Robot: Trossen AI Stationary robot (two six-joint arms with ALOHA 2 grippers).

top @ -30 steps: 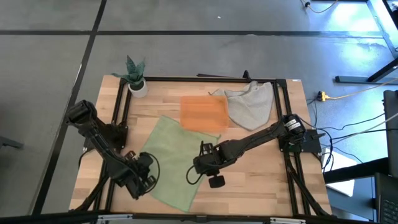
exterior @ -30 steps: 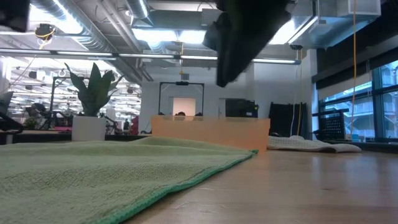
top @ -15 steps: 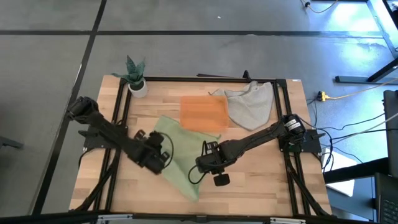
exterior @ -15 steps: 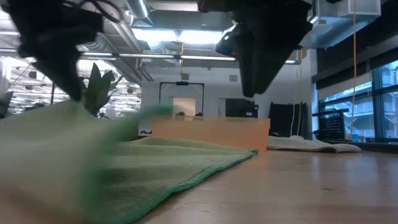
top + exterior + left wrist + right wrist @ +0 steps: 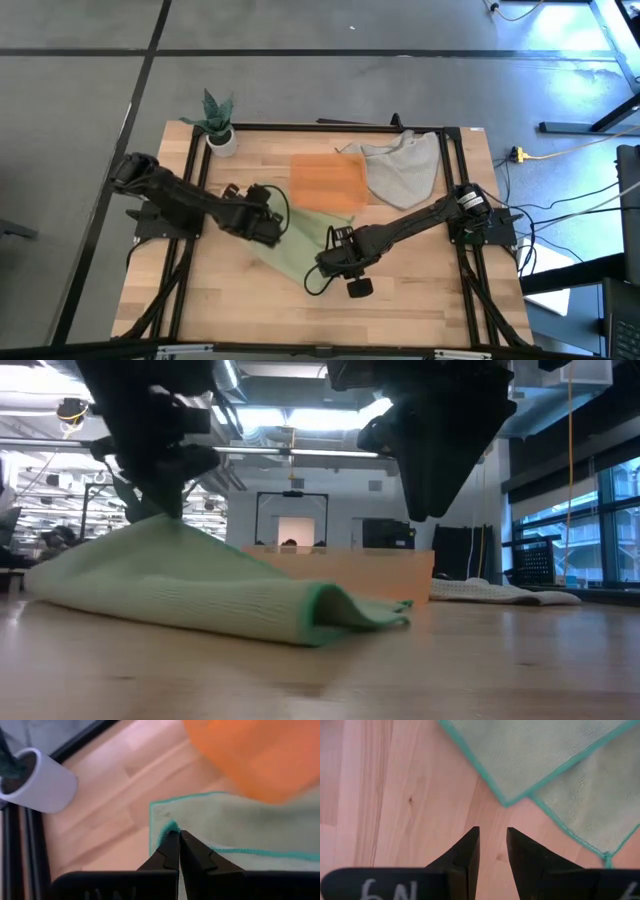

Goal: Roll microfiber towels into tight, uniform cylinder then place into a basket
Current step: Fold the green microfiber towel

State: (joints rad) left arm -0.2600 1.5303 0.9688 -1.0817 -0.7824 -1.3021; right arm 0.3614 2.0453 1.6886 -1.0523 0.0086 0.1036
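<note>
Two towels: one green towel (image 5: 300,245), one grey towel (image 5: 402,168).

Green microfiber towel (image 5: 300,243) folded over itself at table centre, beside the shallow translucent orange basket (image 5: 326,181); a grey towel (image 5: 403,168) lies crumpled alongside.

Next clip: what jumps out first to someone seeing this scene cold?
The left end effector, shut on a corner of the green towel, holds it folded over itself mid-table. The right end effector hovers slightly parted above bare wood beside the towel's edge. Behind sit the orange basket and a crumpled grey towel.
</note>
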